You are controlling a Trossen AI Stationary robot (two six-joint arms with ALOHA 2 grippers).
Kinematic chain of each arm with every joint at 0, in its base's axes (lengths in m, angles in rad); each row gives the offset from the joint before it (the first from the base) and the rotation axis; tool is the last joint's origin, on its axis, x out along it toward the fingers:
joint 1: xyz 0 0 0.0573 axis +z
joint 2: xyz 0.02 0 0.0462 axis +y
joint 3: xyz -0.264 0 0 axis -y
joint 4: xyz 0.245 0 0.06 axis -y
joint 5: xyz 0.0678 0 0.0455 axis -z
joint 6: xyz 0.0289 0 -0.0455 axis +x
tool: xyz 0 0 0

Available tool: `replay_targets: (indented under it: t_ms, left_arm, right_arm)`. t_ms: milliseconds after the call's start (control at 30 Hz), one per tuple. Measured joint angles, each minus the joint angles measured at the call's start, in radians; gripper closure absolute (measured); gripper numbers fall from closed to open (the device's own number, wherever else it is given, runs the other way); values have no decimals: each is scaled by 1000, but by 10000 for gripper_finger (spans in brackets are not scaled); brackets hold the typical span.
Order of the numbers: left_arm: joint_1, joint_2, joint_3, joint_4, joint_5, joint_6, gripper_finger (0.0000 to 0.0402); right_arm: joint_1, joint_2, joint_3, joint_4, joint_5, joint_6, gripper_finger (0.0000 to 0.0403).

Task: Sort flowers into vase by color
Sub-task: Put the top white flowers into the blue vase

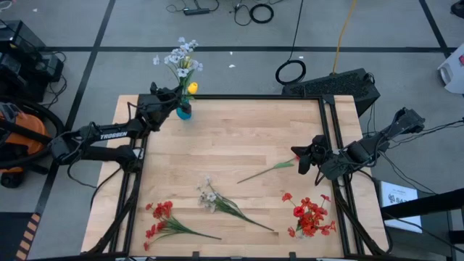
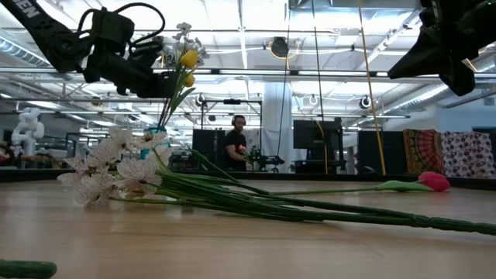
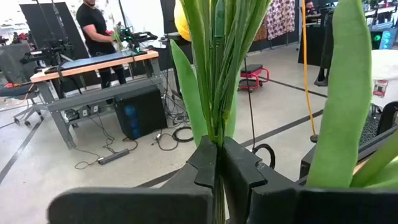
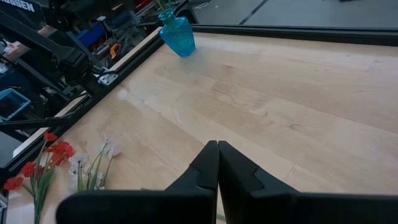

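A small teal vase (image 1: pixel 184 112) stands at the table's far left edge. White blossoms (image 1: pixel 181 58) and a yellow tulip (image 1: pixel 192 88) rise from it on green stems. My left gripper (image 1: pixel 176 96) is just above the vase, shut on those stems (image 3: pixel 214 93). A red tulip (image 1: pixel 293 161) lies on the table at the right, and beside its head my right gripper (image 1: pixel 304 156) hovers shut and empty. A white sprig (image 1: pixel 212 196) and two red sprays (image 1: pixel 161 219) (image 1: pixel 312 217) lie near the front edge. My left gripper pinches the bunch's green stems and leaves (image 3: pixel 217 138) between its two fingers, a little above the vase's mouth. The fingers are level, come from the table's left side and lie across the stems. The stems stand nearly upright and run down to the vase (image 2: pixel 159 130).
A black frame rail (image 1: pixel 254 98) borders the table's far edge and sides. The wooden middle of the table (image 1: pixel 246 138) is bare. Cables and a black case (image 1: pixel 333 83) lie on the floor beyond. A person (image 2: pixel 236 143) stands far off in the room.
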Motion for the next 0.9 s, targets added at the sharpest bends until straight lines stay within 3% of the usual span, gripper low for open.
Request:
replay_targets:
  t_ms: [433, 667, 900]
  left_arm:
    - [-5, 0, 0, -60, -19, -67, 298]
    - [-25, -34, 0, -168, -20, -105, 293]
    - [-73, -156, 0, -313, -24, -127, 292]
  right_arm:
    - [0, 0, 0, -7, 0, 0, 403]
    - [0, 0, 0, -7, 0, -2, 403]
    - [0, 0, 0, -8, -1, -7, 403]
